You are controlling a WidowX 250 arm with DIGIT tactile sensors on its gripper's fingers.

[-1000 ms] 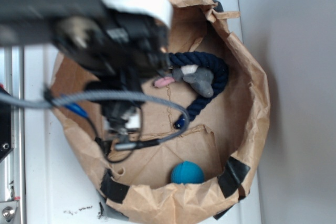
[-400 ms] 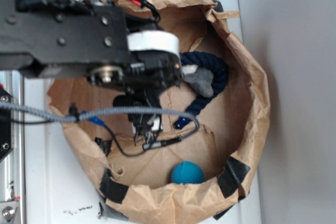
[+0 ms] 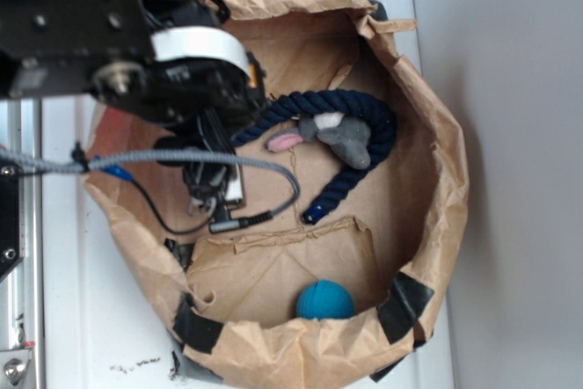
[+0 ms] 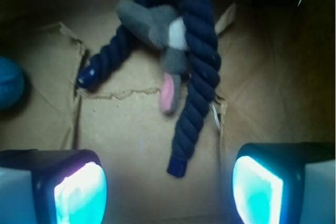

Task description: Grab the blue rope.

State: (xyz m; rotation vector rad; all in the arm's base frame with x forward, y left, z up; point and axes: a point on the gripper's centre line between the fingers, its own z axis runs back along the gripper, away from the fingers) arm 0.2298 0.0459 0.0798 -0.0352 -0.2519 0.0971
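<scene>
The blue rope (image 3: pixel 378 117) lies in a hook shape on the floor of a brown paper bag (image 3: pixel 448 190). In the wrist view the blue rope (image 4: pixel 202 62) bends at the top, and one bright blue end (image 4: pixel 178 167) points at the gap between my fingers. A small grey plush toy (image 4: pixel 151 21) with a pink tip lies across it. My gripper (image 4: pixel 168 192) is open, with nothing between the fingers, a little short of that rope end. From outside, the gripper (image 3: pixel 216 190) hangs left of the rope, mostly hidden under the arm.
A teal-blue ball (image 3: pixel 325 301) rests near the bag's front wall, also at the wrist view's left edge as the ball (image 4: pixel 7 82). The grey plush toy (image 3: pixel 343 136) sits inside the rope's curve. Crumpled bag walls ring the space. A grey cable (image 3: pixel 273 170) loops beside the gripper.
The arm has drawn back to the left and up from the bag's middle. The rope's left part and the plush's pink tip, covered 0.4 s ago, now show.
</scene>
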